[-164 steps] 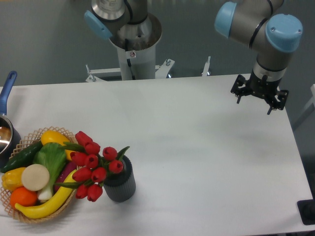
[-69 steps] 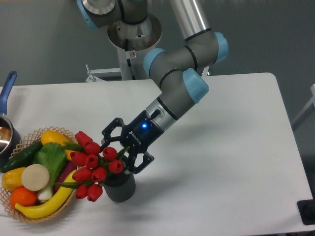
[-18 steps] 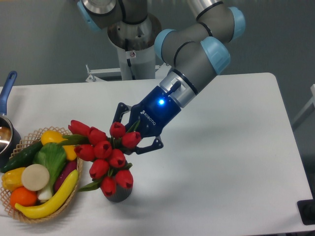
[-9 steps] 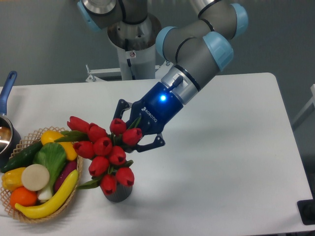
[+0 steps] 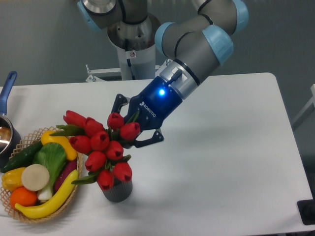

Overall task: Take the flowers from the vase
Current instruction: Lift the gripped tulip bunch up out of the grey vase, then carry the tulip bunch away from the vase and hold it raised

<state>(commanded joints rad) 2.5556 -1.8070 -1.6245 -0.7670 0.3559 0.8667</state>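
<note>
I'm seeing the flowers (image 5: 101,150) riding higher than a moment ago, hanging above the vase (image 5: 117,189) on the tabletop (image 5: 221,162), with my tool (image 5: 129,124) pinching them and the arm slanting down from upper right.

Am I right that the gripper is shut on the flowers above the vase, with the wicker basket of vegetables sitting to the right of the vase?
Not quite. The gripper is shut on the flowers above the vase, but the camera view shows the wicker basket of vegetables to the left of the vase, not the right.
</note>
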